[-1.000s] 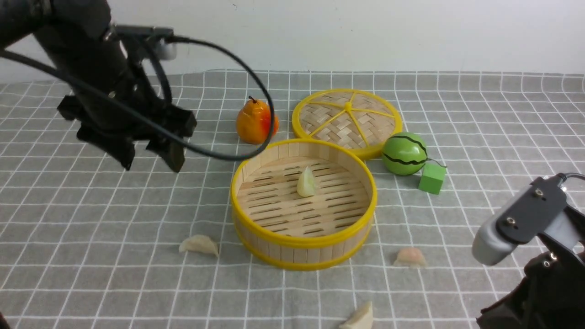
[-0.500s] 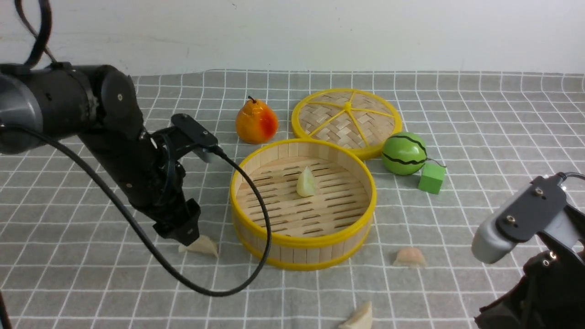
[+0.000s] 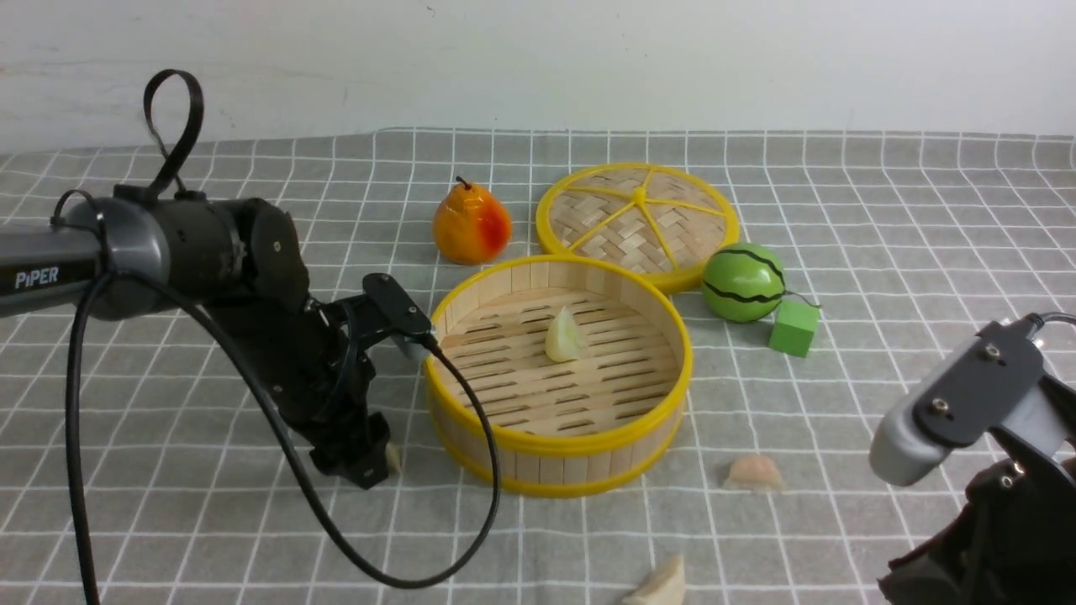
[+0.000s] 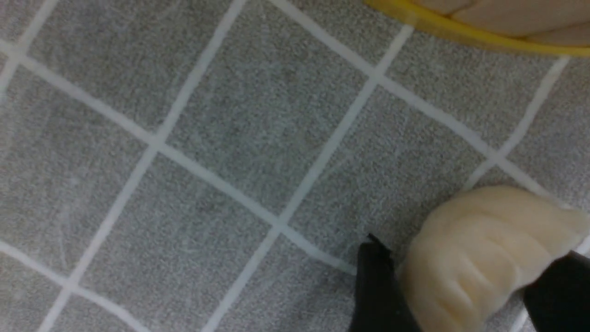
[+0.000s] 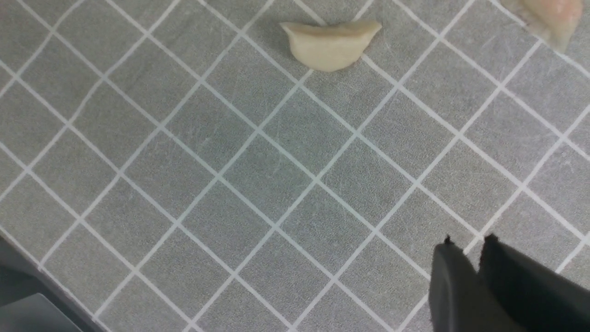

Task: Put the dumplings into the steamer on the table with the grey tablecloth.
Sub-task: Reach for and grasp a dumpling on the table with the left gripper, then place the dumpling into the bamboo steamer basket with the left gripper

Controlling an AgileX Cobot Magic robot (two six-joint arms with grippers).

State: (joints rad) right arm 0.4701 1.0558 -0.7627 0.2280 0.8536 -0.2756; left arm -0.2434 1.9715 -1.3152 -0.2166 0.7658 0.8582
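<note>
Front: the left gripper (image 3: 370, 464) is down on the cloth (image 3: 168, 403) at the steamer's (image 3: 559, 441) 8 o'clock, hiding most of a dumpling (image 3: 392, 458). A second dumpling (image 3: 564, 336) lies inside the steamer. The arm (image 3: 168, 252) reads "PIPER".

Left wrist: jaws apart, flanking that dumpling (image 4: 479, 258), which lies on the cloth.

Right wrist: the right gripper (image 5: 468, 240) is empty with jaws nearly together, well apart from a cream dumpling (image 5: 332, 44) and a pink dumpling (image 5: 548, 14).

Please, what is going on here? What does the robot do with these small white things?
The robot is filling the steamer. Its left tool is down on the grey tablecloth beside it, with a cream dumpling between its fingers; whether it grips yet, I cannot tell. A second dumpling lies inside the steamer. A pinkish dumpling and a pale dumpling wait on the cloth. The right tool hangs shut and empty above the cloth.
</note>
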